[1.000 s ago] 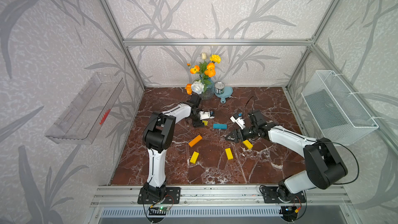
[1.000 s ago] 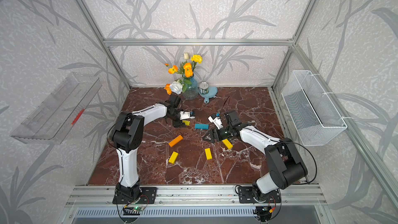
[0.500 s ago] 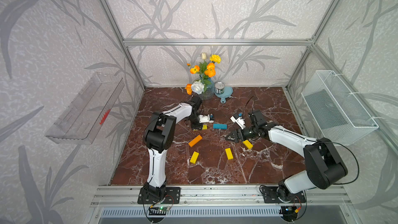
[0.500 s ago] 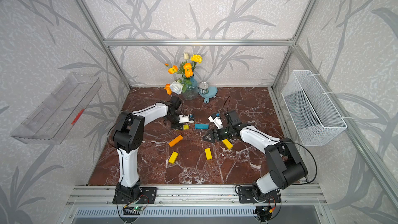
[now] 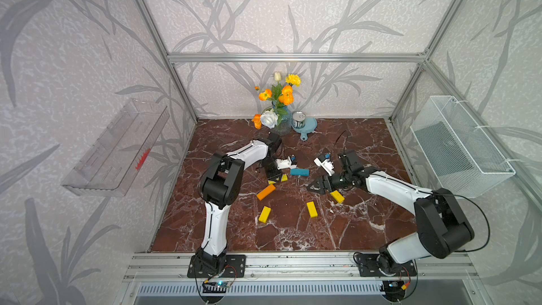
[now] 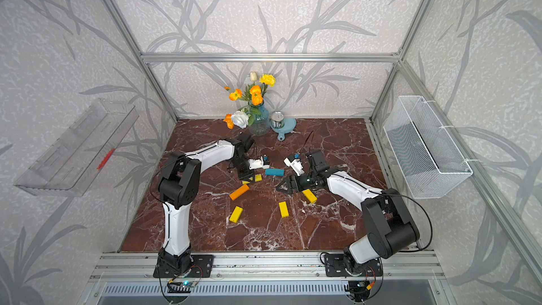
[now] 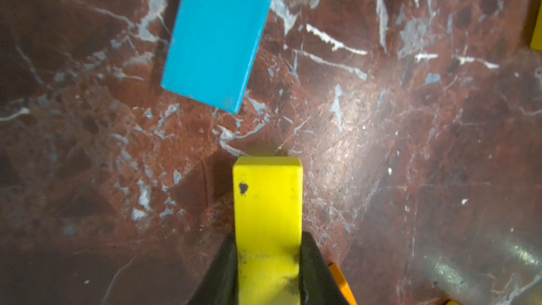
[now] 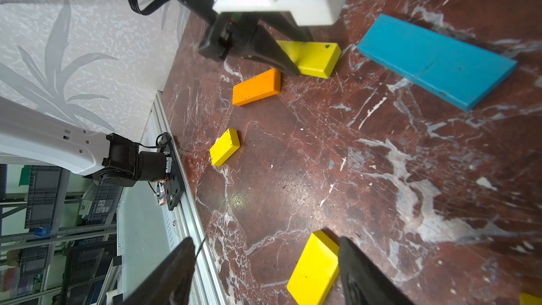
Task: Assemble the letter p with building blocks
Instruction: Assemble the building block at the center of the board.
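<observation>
Lower centre, left wrist view: left claw (image 7: pixel 268 237) newly clamped on yellow block (image 7: pixel 268 198); block not lifted. Right claw (image 8: pixel 265 240) agape, empty.

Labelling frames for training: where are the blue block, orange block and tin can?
blue block (image 5: pixel 299 172): in a top view, middle of its upper face.
orange block (image 5: pixel 266 192): in a top view, middle of its upper face.
tin can (image 5: pixel 298 123): in a top view, its side wall.

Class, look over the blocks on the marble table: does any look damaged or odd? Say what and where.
The yellow block gripped by the left claw has a small dark pit near its free end, like a chip. Nothing else stands out.
</observation>
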`<move>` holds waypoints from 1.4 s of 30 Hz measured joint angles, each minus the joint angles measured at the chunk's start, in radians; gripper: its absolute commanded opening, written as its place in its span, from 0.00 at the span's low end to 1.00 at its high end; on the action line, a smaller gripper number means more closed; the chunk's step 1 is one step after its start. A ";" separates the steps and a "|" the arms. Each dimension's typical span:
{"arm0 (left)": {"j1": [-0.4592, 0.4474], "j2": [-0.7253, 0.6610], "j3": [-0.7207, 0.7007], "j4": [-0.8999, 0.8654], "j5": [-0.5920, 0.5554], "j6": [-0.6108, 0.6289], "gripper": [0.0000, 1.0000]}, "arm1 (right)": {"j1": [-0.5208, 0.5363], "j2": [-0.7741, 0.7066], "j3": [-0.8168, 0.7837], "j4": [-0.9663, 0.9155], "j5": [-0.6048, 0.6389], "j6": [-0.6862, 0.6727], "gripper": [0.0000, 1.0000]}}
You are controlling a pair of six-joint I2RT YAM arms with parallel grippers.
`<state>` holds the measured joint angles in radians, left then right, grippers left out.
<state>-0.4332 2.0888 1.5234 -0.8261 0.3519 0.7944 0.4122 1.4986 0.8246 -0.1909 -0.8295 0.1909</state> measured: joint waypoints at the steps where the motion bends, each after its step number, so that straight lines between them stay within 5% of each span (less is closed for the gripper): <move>1: -0.003 0.000 0.000 0.013 -0.001 -0.026 0.00 | 0.000 -0.005 -0.002 0.000 0.003 0.000 0.76; 7: -0.011 -0.004 0.021 0.052 -0.005 -0.221 0.00 | 0.000 -0.035 -0.005 -0.017 0.022 0.000 0.76; 15: -0.047 0.046 0.244 -0.068 -0.144 -0.508 0.00 | 0.000 -0.061 -0.005 -0.034 0.045 0.000 0.76; 27: -0.128 -0.145 -0.114 0.064 -0.117 -0.901 0.00 | 0.000 -0.063 -0.009 -0.057 0.074 0.008 0.76; 42: -0.185 -0.233 -0.268 0.343 -0.177 -1.157 0.00 | 0.000 -0.078 -0.031 -0.069 0.108 0.031 0.76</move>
<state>-0.6178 1.8553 1.2552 -0.4835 0.1749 -0.3626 0.4122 1.4204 0.7933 -0.2600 -0.7216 0.2218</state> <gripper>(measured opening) 0.297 0.759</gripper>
